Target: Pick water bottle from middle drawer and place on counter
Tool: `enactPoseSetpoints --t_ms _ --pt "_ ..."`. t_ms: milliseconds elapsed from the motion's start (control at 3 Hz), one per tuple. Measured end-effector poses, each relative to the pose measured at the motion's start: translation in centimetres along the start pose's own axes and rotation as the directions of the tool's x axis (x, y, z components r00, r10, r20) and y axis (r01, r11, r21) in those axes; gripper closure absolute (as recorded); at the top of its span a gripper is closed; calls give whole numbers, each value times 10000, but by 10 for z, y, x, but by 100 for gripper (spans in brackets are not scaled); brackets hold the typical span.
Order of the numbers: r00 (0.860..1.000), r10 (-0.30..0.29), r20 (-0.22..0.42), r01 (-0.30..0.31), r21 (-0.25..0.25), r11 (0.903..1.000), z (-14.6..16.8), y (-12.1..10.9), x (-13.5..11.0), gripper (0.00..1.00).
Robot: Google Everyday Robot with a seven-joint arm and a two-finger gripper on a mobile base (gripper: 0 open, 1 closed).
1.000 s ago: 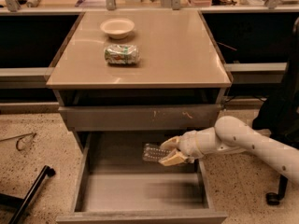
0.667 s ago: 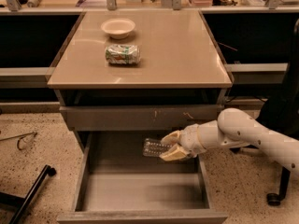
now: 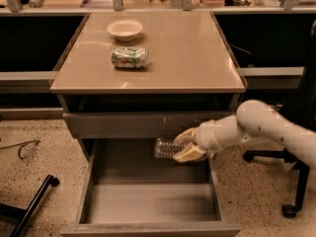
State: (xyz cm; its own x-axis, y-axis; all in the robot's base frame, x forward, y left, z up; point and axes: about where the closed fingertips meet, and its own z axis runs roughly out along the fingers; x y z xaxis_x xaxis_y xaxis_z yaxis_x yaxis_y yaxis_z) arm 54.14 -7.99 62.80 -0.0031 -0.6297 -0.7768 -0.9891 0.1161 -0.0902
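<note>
My gripper (image 3: 181,146) is shut on the water bottle (image 3: 165,148), a small clear plastic bottle held lying sideways. It hangs above the back right part of the open middle drawer (image 3: 148,201), just below the scratched grey drawer front above. The white arm reaches in from the right. The bottle's cap end is hidden between the fingers (image 3: 186,154). The tan counter (image 3: 187,53) lies above, on top of the cabinet.
A green-and-white soda can (image 3: 129,57) lies on its side on the counter, with a pale bowl (image 3: 125,29) behind it. An office chair base (image 3: 291,206) stands at the right. A dark bar (image 3: 32,204) and a wire lie on the speckled floor at the left.
The gripper has lifted the bottle straight up, the arm rising with it. The can and bowl have not moved.
</note>
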Motion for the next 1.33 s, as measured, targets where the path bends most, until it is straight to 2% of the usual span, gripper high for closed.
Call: enactPoseSetpoints --t_ms 333,667,1000,1333 --pt "9974 -710 86 707 296 9971 -87 -21 -70 100" --pt "9865 -1633 144 1628 316 9862 -165 -40 -146 100" --pt "9865 -1629 145 1624 315 9862 -164 -40 -146 100" --pt "9739 -2269 48 2263 573 9724 -162 -63 -168 100"
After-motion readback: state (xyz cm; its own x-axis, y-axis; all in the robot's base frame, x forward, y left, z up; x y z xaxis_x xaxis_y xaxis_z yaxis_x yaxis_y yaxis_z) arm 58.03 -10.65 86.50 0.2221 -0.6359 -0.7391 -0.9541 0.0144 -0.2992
